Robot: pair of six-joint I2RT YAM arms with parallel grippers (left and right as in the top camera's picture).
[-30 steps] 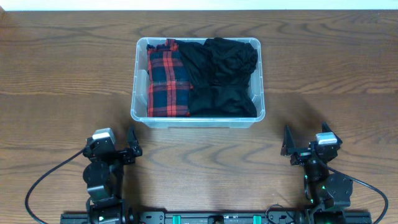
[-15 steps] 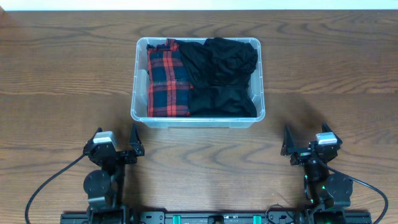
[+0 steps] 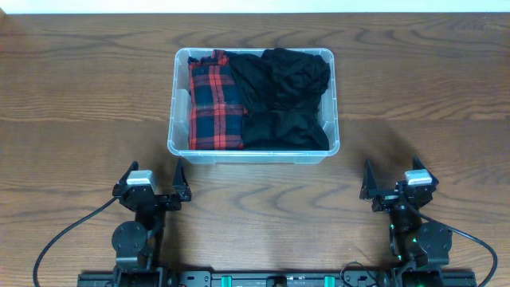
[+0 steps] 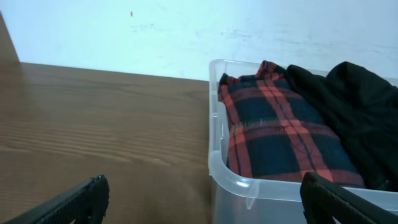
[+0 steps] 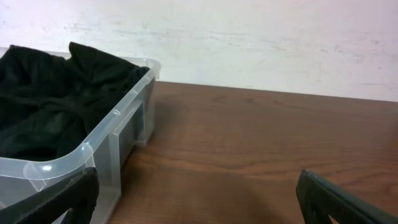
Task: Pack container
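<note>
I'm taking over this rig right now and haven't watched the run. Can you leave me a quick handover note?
Grippers: left gripper open, empty, near its base; right gripper likewise.
Things: the container sits on the table ahead of both arms, holding a red plaid garment on its left and black garments on its right.
Done: garments look packed; none shows outside the container.
Left: probably nothing; no lid in view.

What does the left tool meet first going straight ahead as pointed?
The left tool would likely clip the container at its near corner with one finger; its centre may pass just outside.
</note>
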